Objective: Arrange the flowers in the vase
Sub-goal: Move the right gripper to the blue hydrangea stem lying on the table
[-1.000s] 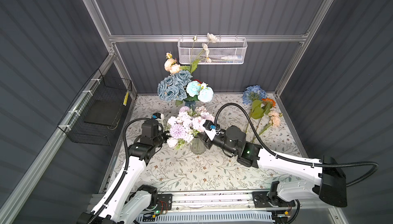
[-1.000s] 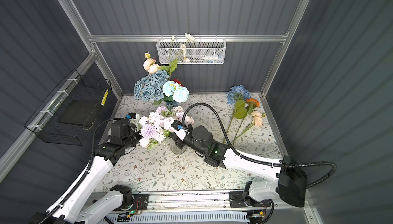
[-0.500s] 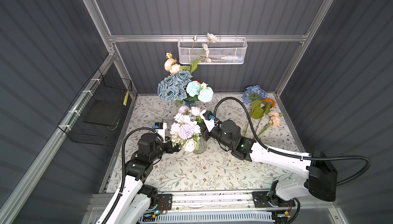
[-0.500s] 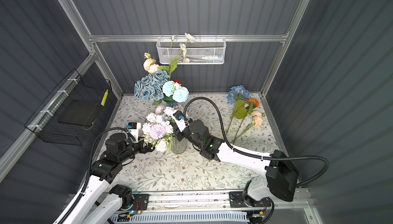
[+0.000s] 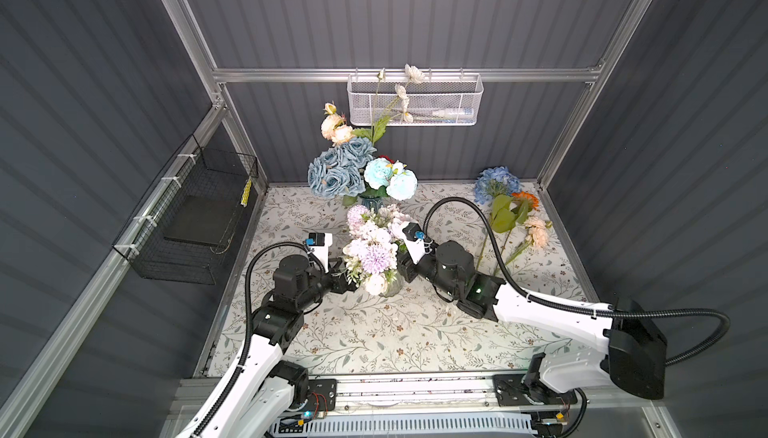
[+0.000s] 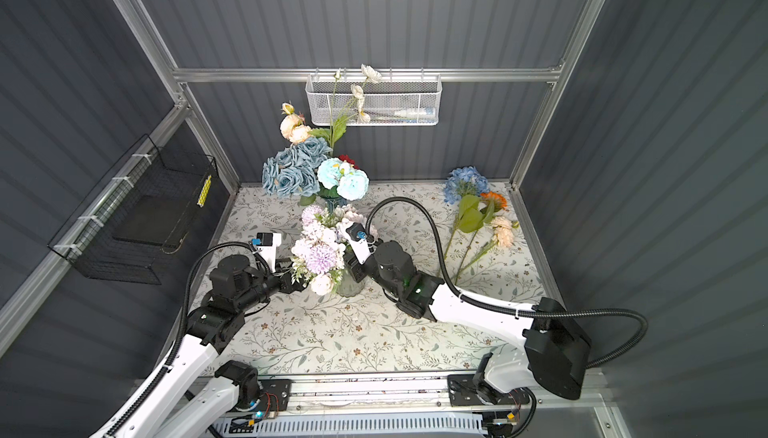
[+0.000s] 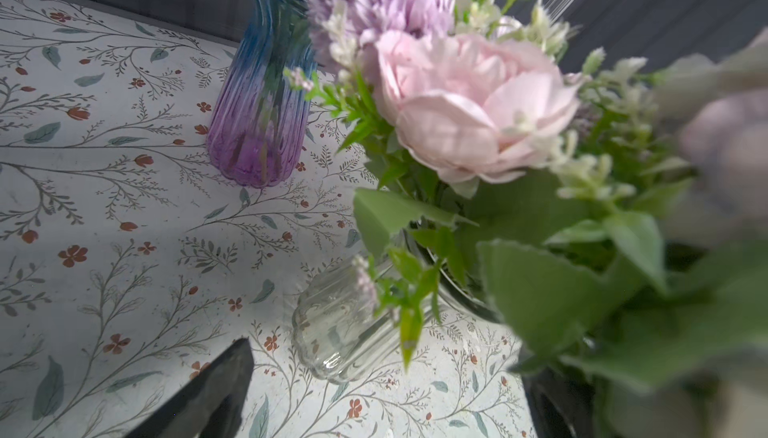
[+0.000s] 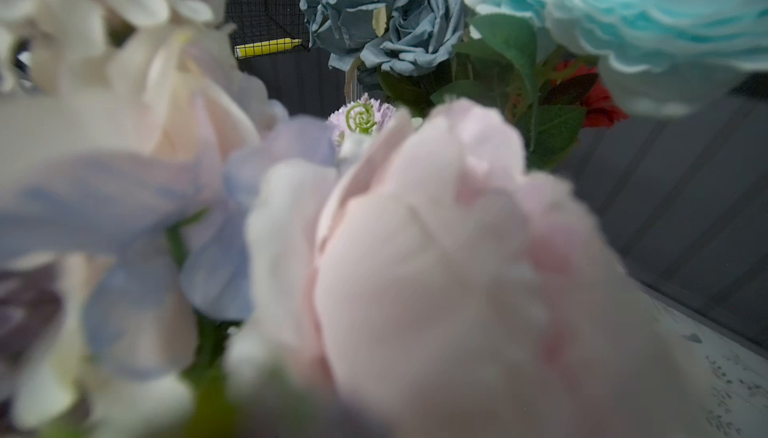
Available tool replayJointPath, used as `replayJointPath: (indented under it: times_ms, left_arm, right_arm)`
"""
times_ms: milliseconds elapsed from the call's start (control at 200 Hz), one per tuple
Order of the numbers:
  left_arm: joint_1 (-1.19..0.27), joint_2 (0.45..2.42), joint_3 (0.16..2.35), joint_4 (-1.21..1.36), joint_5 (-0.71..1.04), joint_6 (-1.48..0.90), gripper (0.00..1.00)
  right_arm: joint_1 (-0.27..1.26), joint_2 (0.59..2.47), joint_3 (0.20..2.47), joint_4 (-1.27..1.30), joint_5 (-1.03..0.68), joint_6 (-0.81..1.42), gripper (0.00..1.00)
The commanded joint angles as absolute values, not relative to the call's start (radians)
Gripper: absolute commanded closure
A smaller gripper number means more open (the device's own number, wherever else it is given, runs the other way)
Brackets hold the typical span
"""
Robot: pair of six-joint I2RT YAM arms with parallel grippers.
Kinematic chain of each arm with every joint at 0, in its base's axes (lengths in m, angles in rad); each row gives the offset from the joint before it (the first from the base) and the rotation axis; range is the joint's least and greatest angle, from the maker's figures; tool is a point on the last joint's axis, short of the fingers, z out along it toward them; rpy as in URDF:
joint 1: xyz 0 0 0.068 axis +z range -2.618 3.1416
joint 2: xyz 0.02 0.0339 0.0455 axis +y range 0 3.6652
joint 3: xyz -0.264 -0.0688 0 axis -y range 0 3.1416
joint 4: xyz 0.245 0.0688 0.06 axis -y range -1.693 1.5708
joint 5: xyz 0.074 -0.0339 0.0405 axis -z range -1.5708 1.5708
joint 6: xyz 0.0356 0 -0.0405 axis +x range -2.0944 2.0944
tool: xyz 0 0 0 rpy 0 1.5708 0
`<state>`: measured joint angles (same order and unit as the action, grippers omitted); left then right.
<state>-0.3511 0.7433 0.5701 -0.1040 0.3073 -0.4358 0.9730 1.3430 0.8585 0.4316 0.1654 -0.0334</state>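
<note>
A clear ribbed glass vase (image 5: 392, 287) (image 7: 340, 332) stands mid-table and holds a bunch of pink, lilac and white flowers (image 5: 374, 244) (image 7: 465, 103). My left gripper (image 5: 347, 281) (image 7: 386, 373) is held up at the vase's left, open wide, and the vase base shows below between its fingers (image 7: 216, 390). My right gripper (image 5: 405, 270) is against the bunch's right side. Blooms fill the right wrist view and hide its jaws. More flowers lie on the cloth at the right: a blue hydrangea (image 5: 496, 182), an orange head (image 5: 525, 199) and a peach one (image 5: 538, 230).
A blue-to-purple glass vase (image 5: 370, 202) (image 7: 259, 115) with dusty-blue roses (image 5: 336, 171) and aqua puffs (image 5: 390, 178) stands behind the clear vase. A white mesh basket (image 5: 440, 101) hangs on the back wall. A black wire basket (image 5: 195, 223) is on the left wall.
My left arm has moved a little, keeping its gripper beside the flowers. My right arm has shifted a little along the bunch's right side.
</note>
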Motion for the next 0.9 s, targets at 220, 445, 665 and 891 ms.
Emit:
replayJointPath:
  times_ms: [220, 445, 665, 891]
  left_arm:
    - [-0.354, 0.757, 0.564, -0.055, 0.192, -0.487, 0.01]
    - [-0.354, 0.765, 0.545, -0.039, 0.119, -0.512, 0.01]
    - [-0.354, 0.736, 0.535, -0.066, 0.015, -0.511, 0.01]
    - [-0.354, 0.735, 0.537, -0.107, -0.052, -0.493, 0.01]
  right_arm:
    - [0.939, 1.128, 0.779, 0.248, 0.204, -0.031, 0.33]
    - [0.775, 0.935, 0.707, 0.136, 0.140, 0.072, 0.31]
    - [0.577, 0.906, 0.700, -0.013, 0.199, 0.203, 0.30]
    - [0.391, 1.052, 0.716, -0.082, 0.169, 0.332, 0.30]
